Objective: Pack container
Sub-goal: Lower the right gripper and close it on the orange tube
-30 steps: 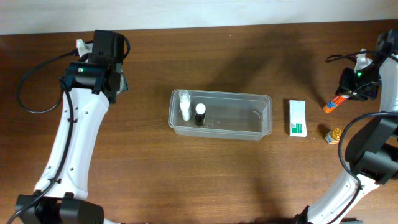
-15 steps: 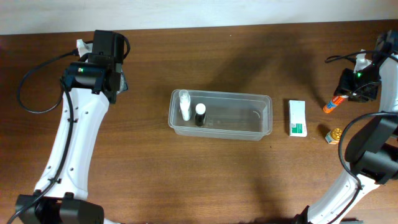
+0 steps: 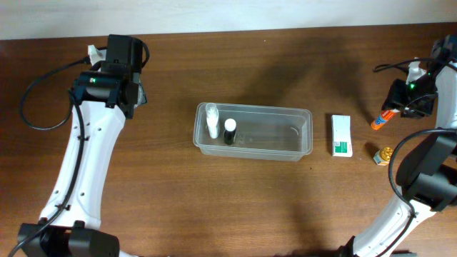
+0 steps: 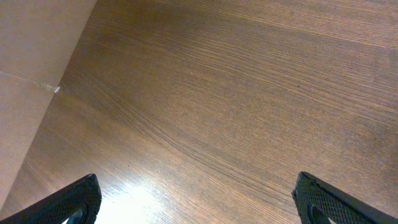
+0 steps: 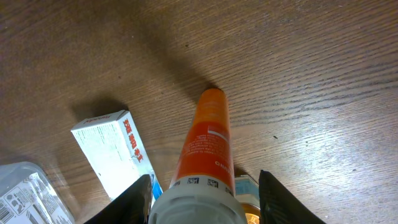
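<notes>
Container (image 3: 305, 121) mid-table, open wood on every side, white bottle (image 3: 212, 120) and black bottle (image 3: 230, 131) at its left end, left gripper (image 4: 202, 202) spread wide over bare table (image 4: 236, 106) near its edge, right gripper (image 5: 205, 199) parted loosely astride orange tube (image 5: 205, 143), white-and-green box (image 3: 341, 135) between tube and container

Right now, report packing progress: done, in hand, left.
Done: a white bottle and a white-capped black bottle sit in the container's left end. In hand: nothing gripped; the right end effector straddles the upright orange tube, jaws apart. Left: that tube, the white-and-green box, the small gold item. The left end effector is open, empty.
</notes>
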